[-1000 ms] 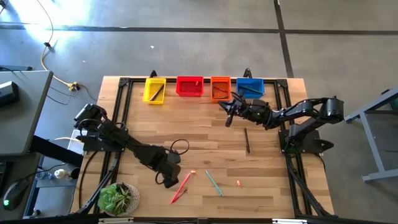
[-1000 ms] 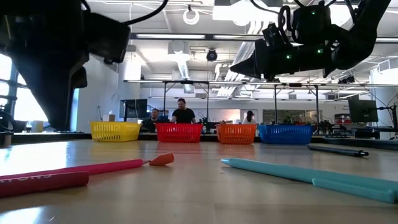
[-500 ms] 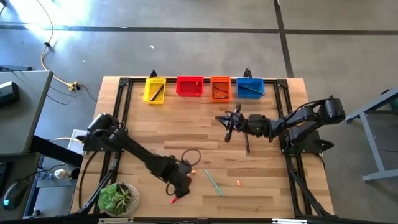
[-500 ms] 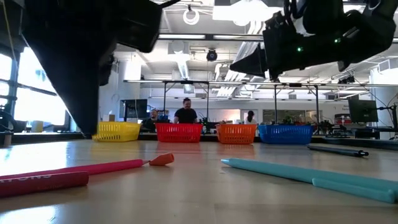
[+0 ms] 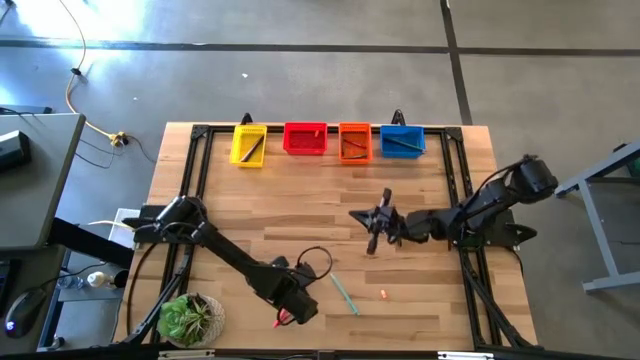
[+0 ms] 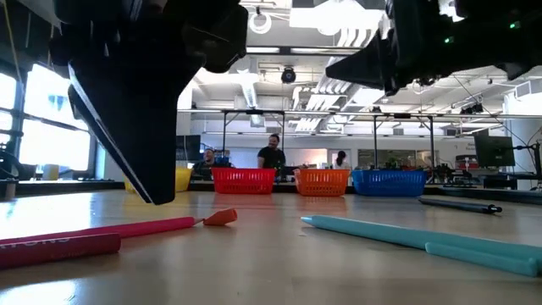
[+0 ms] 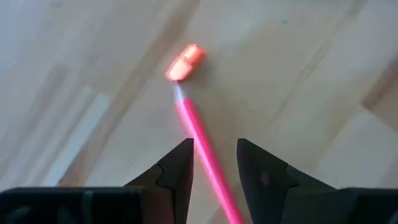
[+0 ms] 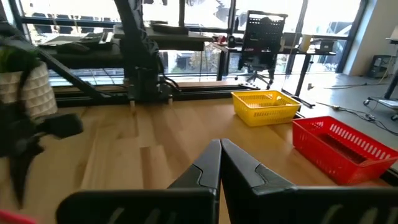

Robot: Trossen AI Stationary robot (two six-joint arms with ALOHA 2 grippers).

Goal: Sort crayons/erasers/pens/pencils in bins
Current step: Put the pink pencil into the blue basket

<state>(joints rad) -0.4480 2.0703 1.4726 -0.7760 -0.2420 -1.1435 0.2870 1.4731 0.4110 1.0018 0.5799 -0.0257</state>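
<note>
Pink pencil (image 7: 200, 144) lying flat on your counter (image 5: 300, 200) near its front edge, your left gripper (image 7: 213, 163) straddling it with jaws narrowly parted, your right gripper (image 5: 372, 217) mid-counter, jaws closed, empty.

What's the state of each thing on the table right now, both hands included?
left hand: open, straddling the pink stick
right hand: shut, empty, above mid-table
orange nub: loose at the pink stick's tip
teal stick: flat on the table
yellow bin: holds a dark stick
blue bin: holds a dark stick
</note>
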